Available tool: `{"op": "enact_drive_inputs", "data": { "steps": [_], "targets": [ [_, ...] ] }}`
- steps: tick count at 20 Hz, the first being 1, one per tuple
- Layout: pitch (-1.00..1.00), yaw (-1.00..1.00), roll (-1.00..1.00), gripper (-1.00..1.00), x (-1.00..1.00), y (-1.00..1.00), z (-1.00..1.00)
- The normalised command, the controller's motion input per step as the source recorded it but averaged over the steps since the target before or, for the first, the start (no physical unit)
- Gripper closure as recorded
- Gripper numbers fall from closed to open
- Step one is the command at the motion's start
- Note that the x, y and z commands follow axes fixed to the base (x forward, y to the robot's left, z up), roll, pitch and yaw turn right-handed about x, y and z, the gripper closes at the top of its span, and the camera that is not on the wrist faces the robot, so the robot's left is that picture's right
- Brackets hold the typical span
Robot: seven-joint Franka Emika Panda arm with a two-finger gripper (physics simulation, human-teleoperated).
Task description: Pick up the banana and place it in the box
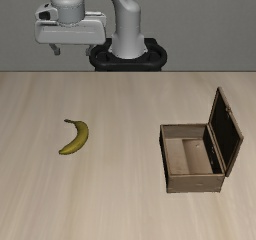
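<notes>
Banana (74,136): yellow and curved, with some green-brown along its bottom edge. It lies flat on the bench, on the exterior view's left side. Its thin stem end points up and toward the left in the picture. Nothing is touching it.

Box (192,158): brown wood, sitting on the bench on the exterior view's right side. It is well apart from the banana. You can see its brown floor inside.

Lid (227,132): it is open. It stands up along the box's right side and leans a bit away from the box. Its inside face is dark.

Hand (54,50): white and grey. It hangs up high near the far edge of the bench, on the exterior view's left of the robot's base. It is far from the banana and far from the box. It is open. It holds nothing.

Robot's base (128,56): a black round foot with a white arm going up from it.

Bench (120,199): light wood with thin lines running across it.

Wall (210,24): plain grey, behind the robot.
</notes>
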Motion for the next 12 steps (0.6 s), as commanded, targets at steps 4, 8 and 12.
{"op": "enact_drive_inputs", "data": {
  "steps": [4,8,12],
  "targets": [
    [0.00,0.00,0.00,-1.00,1.00,0.00,0.00],
    [0.00,0.00,0.00,-1.00,0.50,0.25,-0.25],
    [0.00,0.00,0.00,-1.00,0.00,0.00,-1.00]
  ]
}}
